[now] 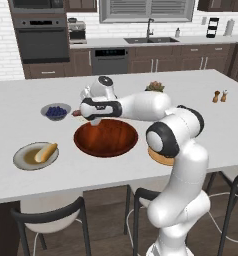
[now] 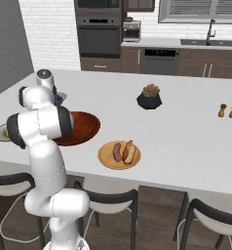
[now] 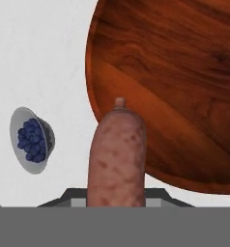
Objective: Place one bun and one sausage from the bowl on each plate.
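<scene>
No brand, label or writing is showing legibly anywhere. The desk (image 1: 201, 130) is spreading out as a broad white island top, with dark chairs (image 1: 56, 220) tucked under its near edge. Behind it a white brick wall is carrying dark wood cabinets, a built-in oven (image 1: 38, 37), a dishwasher (image 1: 109, 61), and a sink with a faucet (image 1: 150, 31) under a window.

The end effector (image 1: 93, 119) is hanging over the far left rim of the wooden bowl (image 1: 106, 138), its jaws nearly closed and gripping a sausage (image 3: 117, 159), which is sticking out along the hand view above the bowl's edge. The bowl itself is sitting bare inside, in the middle of the desk.

The grey-rimmed plate (image 1: 22, 161) is lying near the front left and is carrying a bun (image 1: 46, 152). The orange-tan plate (image 2: 108, 161) is lying to the right of the bowl and is carrying a bun (image 2: 129, 152) and a sausage (image 2: 117, 152) side by side.

A small grey bowl of blueberries (image 1: 56, 111) is sitting just beyond the wooden bowl to the left. A potted succulent (image 2: 149, 97) and two shakers (image 2: 227, 111) are standing farther back on the desk.
</scene>
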